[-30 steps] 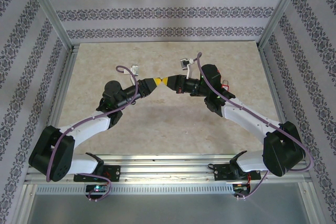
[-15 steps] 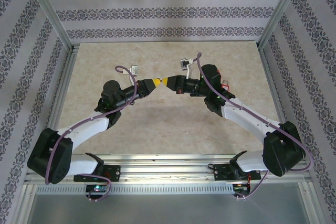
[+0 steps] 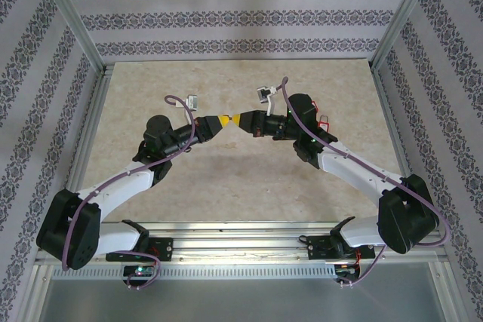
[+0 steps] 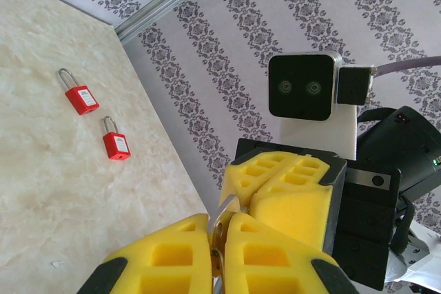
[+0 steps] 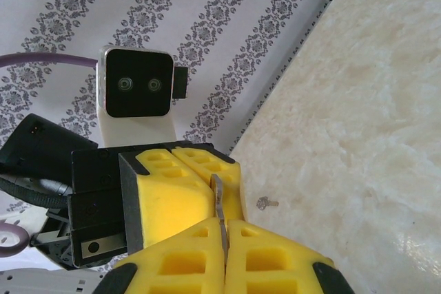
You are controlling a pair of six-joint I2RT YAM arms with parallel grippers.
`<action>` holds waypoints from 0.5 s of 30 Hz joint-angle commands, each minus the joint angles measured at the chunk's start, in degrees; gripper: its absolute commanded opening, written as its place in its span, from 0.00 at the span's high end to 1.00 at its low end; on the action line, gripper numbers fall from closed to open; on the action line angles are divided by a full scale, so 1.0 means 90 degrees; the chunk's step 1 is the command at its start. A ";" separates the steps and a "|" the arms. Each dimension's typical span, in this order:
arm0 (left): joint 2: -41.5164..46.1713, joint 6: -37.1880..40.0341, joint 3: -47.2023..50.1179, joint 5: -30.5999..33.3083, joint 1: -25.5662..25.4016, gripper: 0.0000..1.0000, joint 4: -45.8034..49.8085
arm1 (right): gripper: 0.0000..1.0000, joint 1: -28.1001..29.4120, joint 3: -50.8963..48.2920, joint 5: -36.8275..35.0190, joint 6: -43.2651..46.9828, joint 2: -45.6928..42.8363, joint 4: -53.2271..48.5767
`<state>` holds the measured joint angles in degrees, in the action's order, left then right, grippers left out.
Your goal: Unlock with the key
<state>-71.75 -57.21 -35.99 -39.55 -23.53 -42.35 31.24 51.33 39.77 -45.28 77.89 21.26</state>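
Above mid-table, the left gripper (image 3: pixel 218 121) and right gripper (image 3: pixel 240 118) meet tip to tip, each one's yellow ribbed foam pads clamped tight on one thin flat metal key (image 5: pixel 219 206), its long axis running gripper to gripper, while two boxy red padlocks (image 4: pixel 78 98) lie flat on the marbled table (image 4: pixel 41 191).

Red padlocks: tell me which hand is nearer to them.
Right. The red padlocks lie on the table beyond the wrist end of the right hand; the left hand meets it tip to tip, both pinching the key, on the side away from them.
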 commanded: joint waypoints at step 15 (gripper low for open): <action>0.1400 0.2367 -0.0464 0.1381 0.0122 1.00 0.3848 | 0.11 -0.2151 0.1502 -0.5003 0.2424 -0.0378 -0.6575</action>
<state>-61.76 -43.79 -38.26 -32.16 -23.11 -17.80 16.38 62.11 10.87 -30.72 72.95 -19.57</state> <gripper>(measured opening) 0.081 0.866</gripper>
